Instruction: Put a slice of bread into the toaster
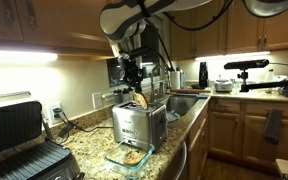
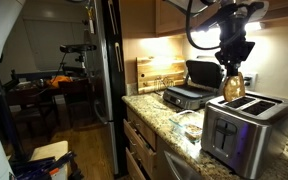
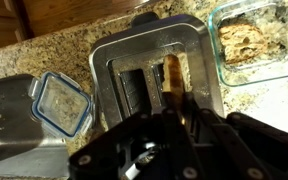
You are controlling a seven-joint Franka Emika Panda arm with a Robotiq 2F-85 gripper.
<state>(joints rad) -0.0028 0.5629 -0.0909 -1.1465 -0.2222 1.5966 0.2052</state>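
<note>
Above the boxy brushed-steel toaster (image 1: 139, 124), which stands on the speckled granite countertop (image 3: 44, 48), the black Robotiq gripper (image 1: 136, 88) points down at a slight tilt. Its fingers are closed on the upper edge of the thin tan slice of bread (image 1: 141, 99). The slice hangs upright, on edge, with its lower edge at the top of the toaster. In the wrist view the slice lines up with the slot on the side of the clear rectangular glass container (image 3: 276, 68). The slice sits barely, if at all, inside that slot. The glass container lies on the countertop just beside the toaster and holds further brown bread. A clear square lid with a blue rim (image 3: 59, 104) lies flat on the opposite side of the toaster. In both exterior views a black-and-steel contact grill (image 2: 191, 88) with a raised lid stands farther along the countertop, well apart from the toaster.
</note>
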